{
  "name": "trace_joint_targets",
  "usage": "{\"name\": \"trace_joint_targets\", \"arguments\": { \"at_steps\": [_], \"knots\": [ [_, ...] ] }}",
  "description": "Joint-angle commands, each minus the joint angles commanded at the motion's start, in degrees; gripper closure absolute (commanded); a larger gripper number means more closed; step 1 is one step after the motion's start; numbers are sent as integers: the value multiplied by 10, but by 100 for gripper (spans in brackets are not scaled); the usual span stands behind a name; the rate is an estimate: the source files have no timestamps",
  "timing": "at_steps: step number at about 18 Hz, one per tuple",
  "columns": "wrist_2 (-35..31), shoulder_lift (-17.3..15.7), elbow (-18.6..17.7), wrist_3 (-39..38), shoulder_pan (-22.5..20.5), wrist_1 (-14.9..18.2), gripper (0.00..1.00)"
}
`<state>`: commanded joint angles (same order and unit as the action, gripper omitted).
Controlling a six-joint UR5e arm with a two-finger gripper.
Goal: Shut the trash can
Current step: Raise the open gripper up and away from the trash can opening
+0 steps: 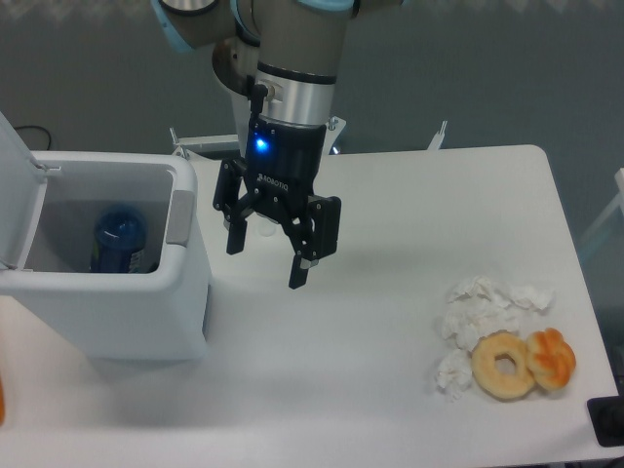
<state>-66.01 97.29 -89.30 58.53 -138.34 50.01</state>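
Observation:
The white boxy trash can (pixel 136 312) stands at the left of the table with its top open. Its flat white lid (pixel 21 195) is swung up and back on the left side. A grey latch tab (pixel 180 216) sits on the right rim. A blue can (pixel 119 242) lies inside. My gripper (pixel 265 261) hangs just right of the bin's right rim, above the table. Its fingers are spread apart and hold nothing.
Crumpled white tissues (pixel 483 302) lie at the right of the table. A plain donut (pixel 503 365) and an orange pastry (pixel 552 359) lie beside them. A dark object (pixel 606 421) sits at the bottom right corner.

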Motion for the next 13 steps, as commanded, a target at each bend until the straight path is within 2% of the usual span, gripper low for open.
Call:
{"name": "trace_joint_targets", "arguments": {
  "at_steps": [9,13],
  "knots": [
    [17,0,16,-10,4,-2,0],
    [42,-6,14,-75,8,-2,0]
  ]
}}
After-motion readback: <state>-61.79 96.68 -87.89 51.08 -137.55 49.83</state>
